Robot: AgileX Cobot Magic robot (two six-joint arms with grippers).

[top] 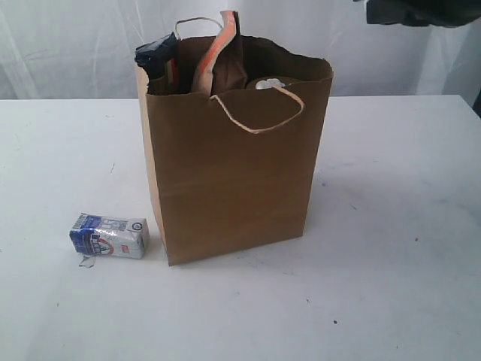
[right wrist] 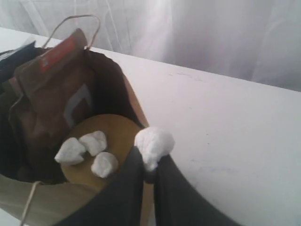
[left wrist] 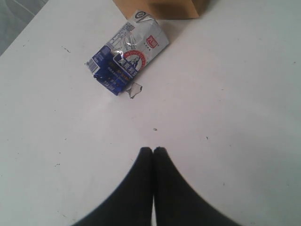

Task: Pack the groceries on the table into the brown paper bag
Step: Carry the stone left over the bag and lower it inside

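Left pincer (left wrist: 153, 150) clenched empty, small blue-white carton (left wrist: 127, 59) lying ahead of it; right pincer (right wrist: 149, 168) pinches a white lump (right wrist: 154, 142).

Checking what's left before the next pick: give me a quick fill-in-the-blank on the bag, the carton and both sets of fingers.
1. The small blue-white carton lies on the ____, not in the brown paper bag.
2. The left fingers are ____ and hold nothing.
3. The lump pinched by the right fingers is ____ in colour.
4. The bag stands ____.
Missing: table; shut; white; upright.
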